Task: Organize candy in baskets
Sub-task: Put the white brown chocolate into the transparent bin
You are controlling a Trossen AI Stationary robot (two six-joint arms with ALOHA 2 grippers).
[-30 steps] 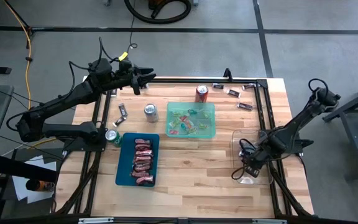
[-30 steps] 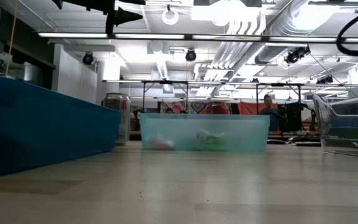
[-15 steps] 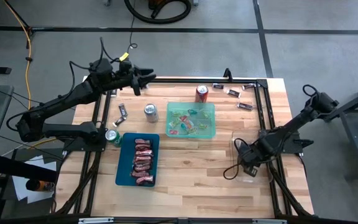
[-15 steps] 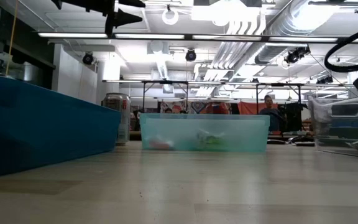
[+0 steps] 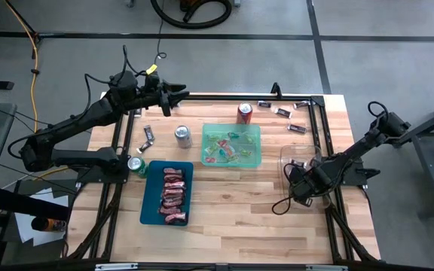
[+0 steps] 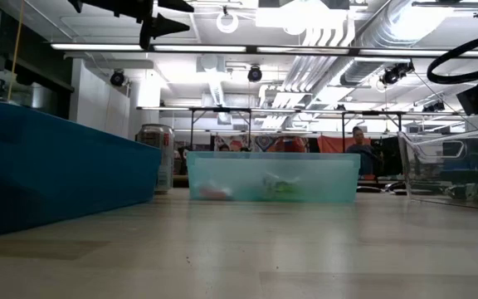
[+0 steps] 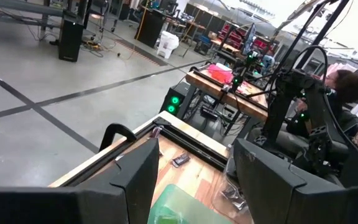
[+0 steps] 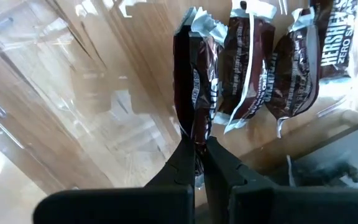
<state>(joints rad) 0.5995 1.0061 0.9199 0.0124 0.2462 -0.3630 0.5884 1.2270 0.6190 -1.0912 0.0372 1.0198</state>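
The high view is giving you only a faint outline of the clear basket [image 5: 301,162], right of the green basket [image 5: 232,144], and the right gripper [image 5: 296,184] is hiding its own fingers there under its wrist. The low view is cutting off the clear basket [image 6: 455,166] at the picture's edge, where it is sitting tilted.

The right wrist view is showing you that grip better: the jaws are pressing together on the clear basket's wall. Behind that wall, dark bars [image 8: 253,68] in brown wrappers with white crimped ends are lying side by side, one reading Hershey's Zero Sugar.

The left gripper [image 5: 178,94] is hanging in the air behind and left of the green basket, jaws standing apart with nothing between them.

Mixed candies [image 5: 230,149] in bright wrappers are lying in the green basket. Red candies [image 5: 173,194] are sitting in a row in the teal basket [image 5: 166,220], in front and left of it. Loose dark candies [image 5: 283,112] are lying behind and right of it.

The table [image 5: 232,226] is pale wood planks on a grey floor [image 5: 383,60]. Beyond it you are looking at a workshop with benches and ceiling lights.
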